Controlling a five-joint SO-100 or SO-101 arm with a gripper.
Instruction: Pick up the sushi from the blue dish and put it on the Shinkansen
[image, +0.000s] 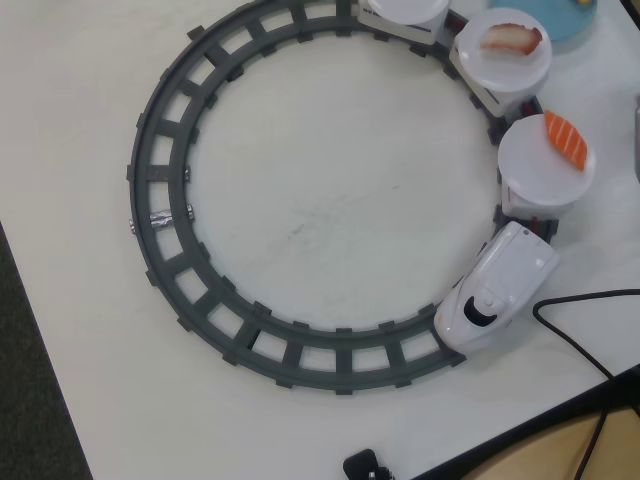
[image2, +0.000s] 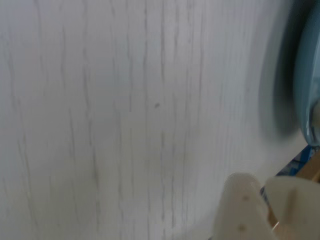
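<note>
Track (image: 165, 215): we find a dark grey toy rail loop filling the centre of the overhead view, lying flat on the white table (image: 330, 200).
Shinkansen (image: 497, 287): we note the white bullet train on the loop at lower right of the overhead view, nose toward the lower left, dark window on top.
Cars: three cars follow up the right side of the loop, each topped by a round white plate.
Nearest plate (image: 545, 165): carries an orange white-striped salmon piece (image: 566, 139).
Middle plate (image: 503, 50): carries a red-and-white piece (image: 512, 39).
Last plate (image: 405, 9): cut by the top edge; we see nothing lying on the part in view.
Blue dish (image: 560, 22): at the upper right corner of the overhead view, just beside the middle plate; its rim (image2: 306, 85) also shows at the right edge of the wrist view.
Sushi (image: 582, 3): only a small yellow sliver shows at the top edge, on the blue dish.
Gripper (image2: 262, 200): pale blurred fingers (image2: 240, 210) enter the wrist view at lower right, above bare table; we cannot tell whether they are spread or pressed together.
Cable (image: 580, 340): black, at lower right of the overhead view, near the train's right side.
</note>
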